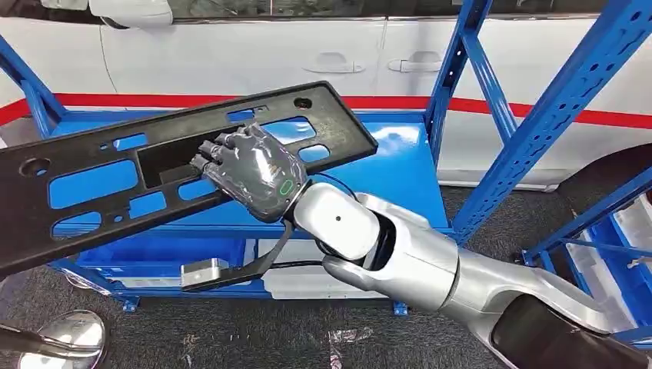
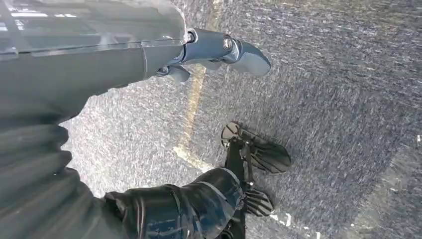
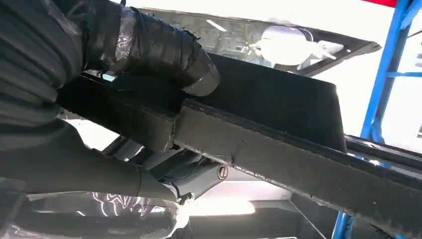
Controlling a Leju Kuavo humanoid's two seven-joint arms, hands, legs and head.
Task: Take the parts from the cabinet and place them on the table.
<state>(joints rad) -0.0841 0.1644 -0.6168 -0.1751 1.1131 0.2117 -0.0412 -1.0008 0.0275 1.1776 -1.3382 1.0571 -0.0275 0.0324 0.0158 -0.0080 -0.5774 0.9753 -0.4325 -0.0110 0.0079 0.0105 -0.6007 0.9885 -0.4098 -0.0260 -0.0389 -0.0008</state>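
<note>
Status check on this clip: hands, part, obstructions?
Right hand grips black panel, tilted above blue shelf. Left hand hangs over floor, holding nothing. Blue rack post close beside panel's end.

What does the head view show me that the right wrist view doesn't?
Head view alone: most of the black panel with its cutouts, tilted above the blue shelf, the white car behind the rack, and the silver right arm reaching in.

Right wrist view alone: the panel's underside edge close up, with the thumb pressed on one face and fingers wrapped beneath.

Both: the right robot hand holding the panel, and the blue rack posts.
</note>
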